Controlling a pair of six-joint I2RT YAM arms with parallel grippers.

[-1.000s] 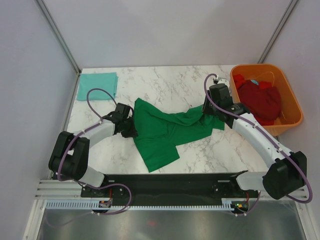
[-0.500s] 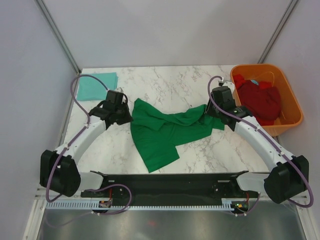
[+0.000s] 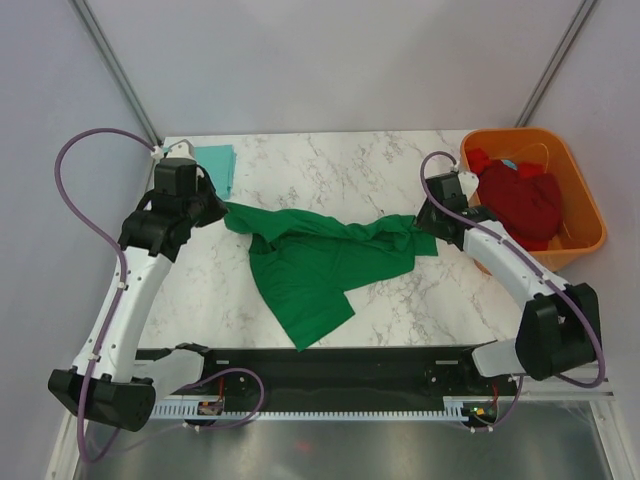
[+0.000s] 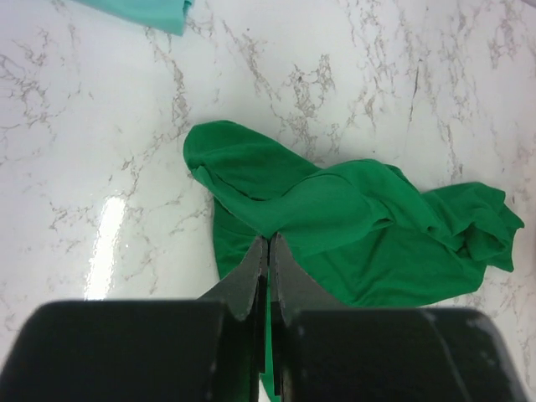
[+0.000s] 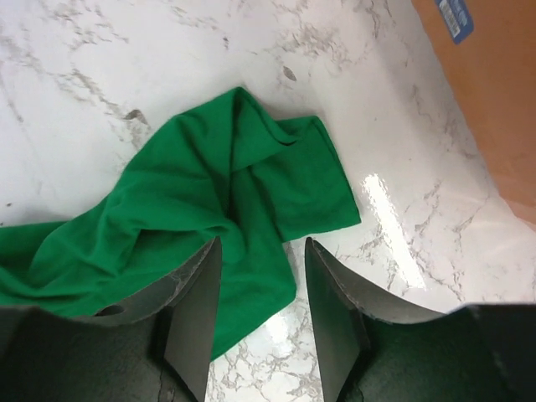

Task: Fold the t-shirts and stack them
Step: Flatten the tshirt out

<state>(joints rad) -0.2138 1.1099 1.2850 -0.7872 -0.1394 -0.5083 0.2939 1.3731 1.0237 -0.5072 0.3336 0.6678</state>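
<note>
Green t-shirt (image 3: 320, 262) of soft, matte cotton lies crumpled across the middle of a glossy white marble-patterned table (image 3: 340, 165), its cloth bunched into ridges and folds, one short sleeve flat near the right arm. The left gripper (image 3: 220, 208) is clenched on the shirt's left edge; the left wrist view shows its dark, tapered fingers (image 4: 251, 276) pressed together with a sliver of green cloth between them. The right gripper (image 5: 261, 247) hangs over the opposite end with its jaws apart, grasping nothing — the sleeve lies on the table below and between its fingers.

A pale teal t-shirt (image 3: 215, 160), folded into a neat flat rectangle, rests at the far left corner, just beyond the left gripper. Dark red t-shirts (image 3: 520, 200) sit heaped in a smooth orange plastic tub (image 3: 585, 215) at the far right, beside the right arm.

Compared with a second ago, the left arm has straightened and swung toward the far left corner, and the green t-shirt's left edge has been drawn out with it — the cloth now stretches in a longer, narrower band between the two grippers. The right gripper sits almost where it was. The teal shirt, the tub and the red shirts have not moved.
</note>
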